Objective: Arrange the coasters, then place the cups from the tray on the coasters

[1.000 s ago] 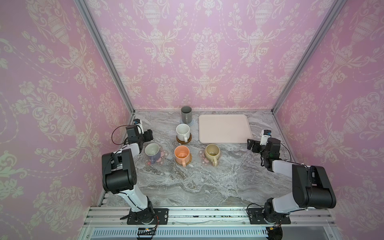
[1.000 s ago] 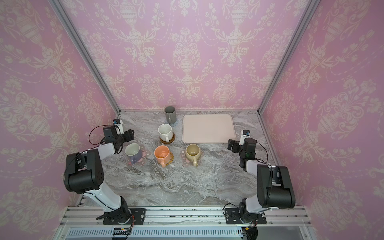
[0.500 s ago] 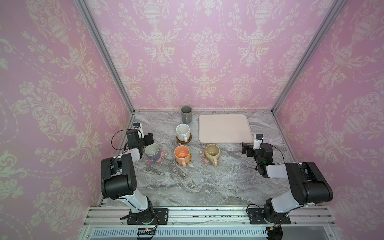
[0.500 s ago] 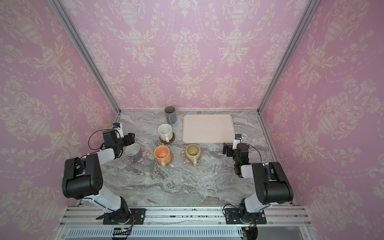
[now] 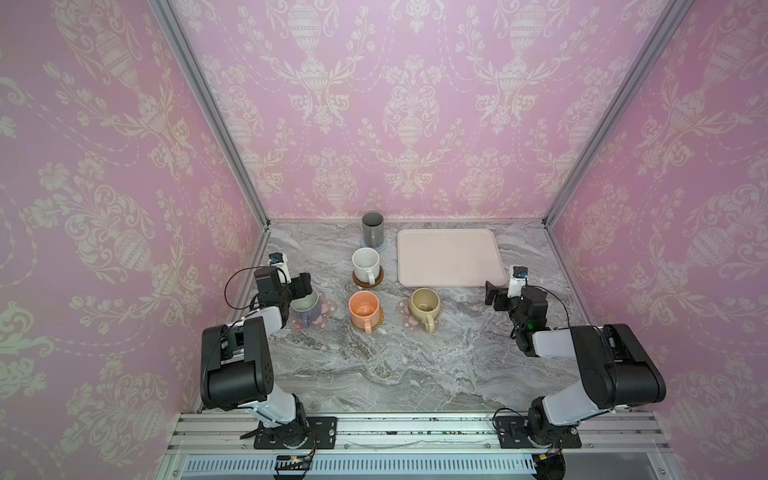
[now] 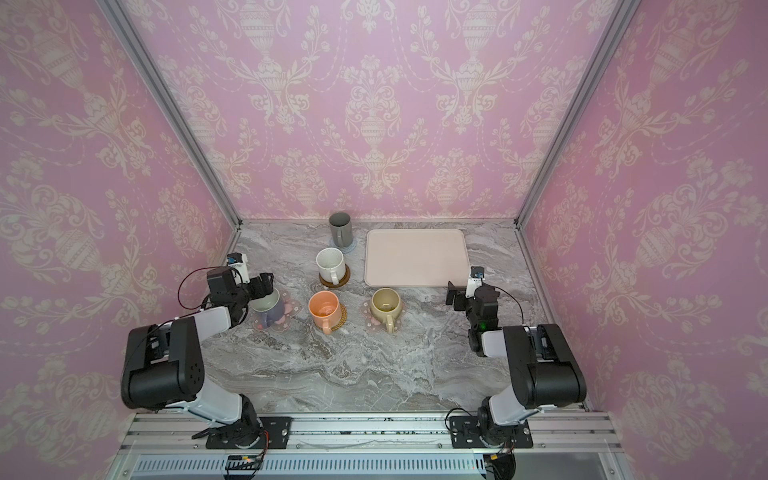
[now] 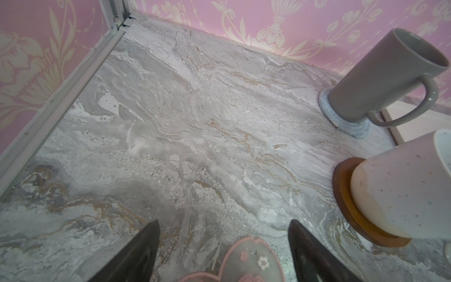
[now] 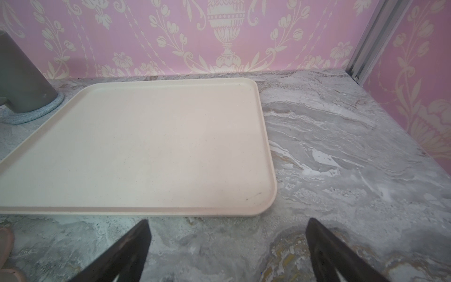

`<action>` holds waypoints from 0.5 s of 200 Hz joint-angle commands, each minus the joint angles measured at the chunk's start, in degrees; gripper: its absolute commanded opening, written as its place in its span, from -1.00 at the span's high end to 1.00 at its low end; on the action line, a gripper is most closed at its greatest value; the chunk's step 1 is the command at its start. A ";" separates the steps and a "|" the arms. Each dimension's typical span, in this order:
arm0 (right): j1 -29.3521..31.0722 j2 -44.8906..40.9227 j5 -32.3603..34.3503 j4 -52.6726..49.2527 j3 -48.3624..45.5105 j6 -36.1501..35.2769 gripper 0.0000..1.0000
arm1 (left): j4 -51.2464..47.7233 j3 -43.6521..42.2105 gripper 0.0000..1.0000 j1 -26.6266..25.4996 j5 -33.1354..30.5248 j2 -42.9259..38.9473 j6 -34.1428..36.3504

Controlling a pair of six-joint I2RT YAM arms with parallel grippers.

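In both top views the tray [image 5: 451, 257] lies bare at the back right. Each cup stands on a coaster. The dark grey cup [image 5: 372, 228] is on the light-blue one [image 5: 383, 248], and the speckled white cup [image 5: 365, 264] on the brown disc [image 5: 368, 282]. The peach cup [image 5: 363, 309] is on rattan [image 5: 379, 323], the beige-yellow cup [image 5: 424, 305] on a flower coaster [image 5: 404, 320], and the lavender cup [image 5: 307, 309] on the second flower coaster [image 5: 329, 309]. My left gripper [image 5: 305, 286] hovers open at the lavender cup's far rim, holding nothing [image 7: 223, 224]. My right gripper [image 5: 492, 293] is open by the tray's near right corner [image 8: 227, 222].
Pink patterned walls with metal corner posts [image 5: 208, 112] close in the marble table [image 5: 374, 374] on three sides. A metal rail [image 5: 374, 428] carrying both arm bases runs along the front edge. The wide front half of the table holds nothing.
My left gripper has come forward to the lavender cup's rim and its jaws have spread wider. My right gripper has shifted a little leftward along the tray's front edge.
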 commanded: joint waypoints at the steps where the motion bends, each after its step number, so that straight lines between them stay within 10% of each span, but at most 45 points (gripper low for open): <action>1: 0.16 0.43 1.05 1.79 -0.60 -0.47 -1.00 | 4.83 -3.70 -0.98 -1.30 -3.22 -1.77 -1.65; 100: 0.11 0.41 0.97 1.79 -0.67 -0.46 -1.00 | 16.13 -9.16 -0.99 -4.63 -8.18 0.94 -0.66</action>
